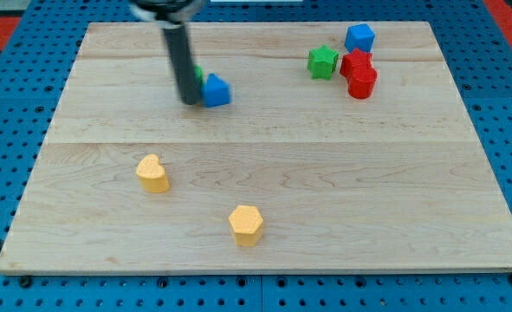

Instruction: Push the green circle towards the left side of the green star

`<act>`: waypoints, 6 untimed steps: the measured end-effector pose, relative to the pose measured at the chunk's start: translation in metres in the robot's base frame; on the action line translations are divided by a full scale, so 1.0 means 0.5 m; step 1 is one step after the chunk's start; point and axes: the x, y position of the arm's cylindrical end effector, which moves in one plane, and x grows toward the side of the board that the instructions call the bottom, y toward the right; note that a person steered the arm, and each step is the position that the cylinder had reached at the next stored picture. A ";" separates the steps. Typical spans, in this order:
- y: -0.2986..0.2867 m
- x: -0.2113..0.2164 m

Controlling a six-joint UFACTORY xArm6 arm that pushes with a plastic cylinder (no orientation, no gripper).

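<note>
My tip (pixel 189 100) rests on the tabletop (pixel 264 173) in the upper left part of the view, at the end of the dark rod that comes down from the view's top. There is no pincer on this arm, so there is no open or closed state to tell. Right behind the rod, only a thin sliver of the green circle (pixel 198 75) shows on the rod's right edge; most of it is hidden, so its shape cannot be made out here. Touching or just beside the tip on the view's right sits a blue block (pixel 217 90), with a peaked top.

Well apart, toward the view's upper right, stands the green star (pixel 322 61). Just to its right are two red blocks (pixel 359 74), packed together, and above them a blue cube (pixel 359 37).

In the lower half lie a yellow heart-like block (pixel 153 173) at the view's left and a yellow hexagonal block (pixel 247 224) nearer the bottom centre.
</note>
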 end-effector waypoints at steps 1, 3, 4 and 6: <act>0.139 -0.048; 0.129 -0.062; -0.038 0.014; -0.132 -0.064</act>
